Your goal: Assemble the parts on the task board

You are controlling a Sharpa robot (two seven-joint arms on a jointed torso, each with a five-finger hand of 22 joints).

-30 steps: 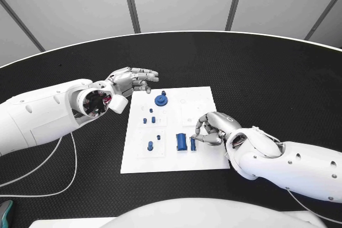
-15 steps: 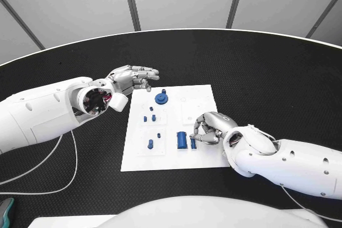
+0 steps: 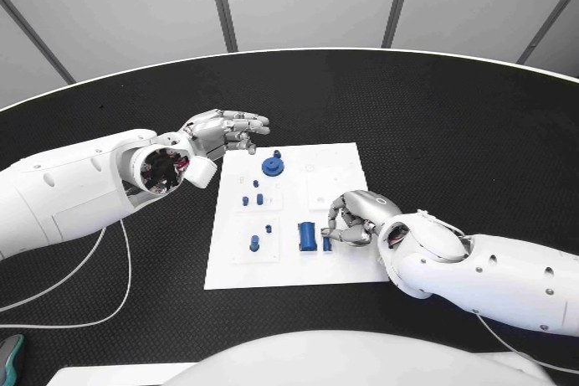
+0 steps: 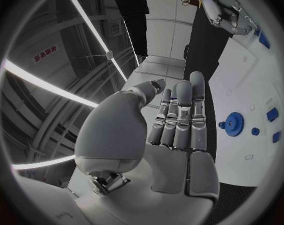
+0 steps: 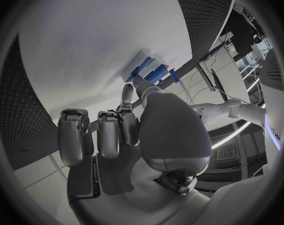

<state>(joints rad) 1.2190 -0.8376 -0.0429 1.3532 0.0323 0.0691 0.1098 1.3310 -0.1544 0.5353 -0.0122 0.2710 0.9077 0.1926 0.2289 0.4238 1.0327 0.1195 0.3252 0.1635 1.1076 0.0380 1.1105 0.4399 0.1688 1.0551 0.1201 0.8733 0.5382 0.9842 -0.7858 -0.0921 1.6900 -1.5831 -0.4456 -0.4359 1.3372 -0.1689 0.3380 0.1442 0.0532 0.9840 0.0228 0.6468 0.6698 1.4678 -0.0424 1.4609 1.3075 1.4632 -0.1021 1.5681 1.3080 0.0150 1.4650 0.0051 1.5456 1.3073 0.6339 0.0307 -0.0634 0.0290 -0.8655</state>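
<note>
- Across the middle of the black tabletop (image 3: pixel 458 118) lies the white task board (image 3: pixel 344 269), with small blue parts on it
- Near the board's far edge sits a round blue gear-like part (image 3: pixel 274 166); closer in are a pair of small blue pegs (image 3: pixel 253 200), and closer again another small pair (image 3: pixel 261 238)
- Toward the board's near right stand a larger blue block (image 3: pixel 308 237) and a slimmer blue piece (image 3: pixel 327 243) just beside it
- The right hand (image 3: pixel 356 218) is over the board's right side, fingers curled down by the slimmer blue piece; fingertips meet or nearly meet it, but I cannot tell whether it is actually gripped
- From the right wrist view, blue pieces (image 5: pixel 148 70) show beyond the curled fingers (image 5: pixel 111 132), on the white board
- The left hand (image 3: pixel 224 133) hovers off the board's far left corner, holding nothing, fingers loosely extended and close together, clear of the gear
- From the left wrist view, its palm is bare and the gear (image 4: pixel 231 123) lies on the board beyond the fingers
</note>
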